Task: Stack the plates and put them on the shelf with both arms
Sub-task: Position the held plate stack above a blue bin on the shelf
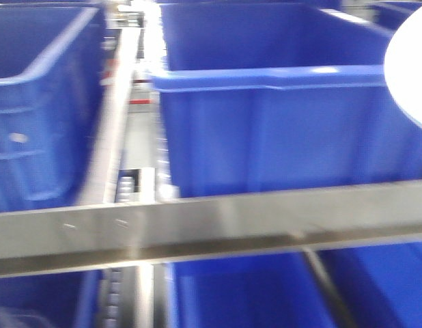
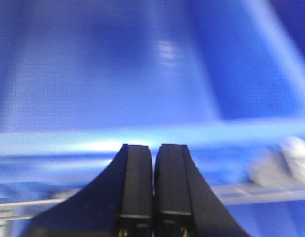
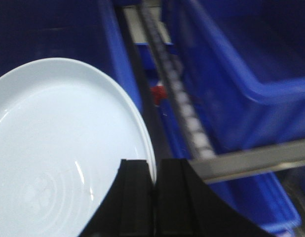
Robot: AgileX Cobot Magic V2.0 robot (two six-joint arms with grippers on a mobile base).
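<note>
The white plates point(image 3: 58, 148) fill the lower left of the right wrist view, where a double rim line shows at their right edge. My right gripper point(image 3: 155, 165) is shut on that rim, one finger over the face and one behind. In the front view only a curved white slice of the plates point(image 1: 410, 68) shows at the right edge, held up above the shelf's brushed-metal front rail point(image 1: 197, 225). My left gripper point(image 2: 153, 148) is shut with nothing between its fingers, facing a blue crate point(image 2: 118, 74) above a rail point(image 2: 261, 192). Neither gripper shows in the front view.
Blue plastic crates point(image 1: 286, 123) point(image 1: 40, 102) sit on the shelf behind the rail, and more stand below it. A roller track point(image 3: 182, 98) with a small red object point(image 3: 157, 93) runs between crates. Another crate point(image 3: 241, 59) and a rail point(image 3: 256, 160) lie to the right of the plates.
</note>
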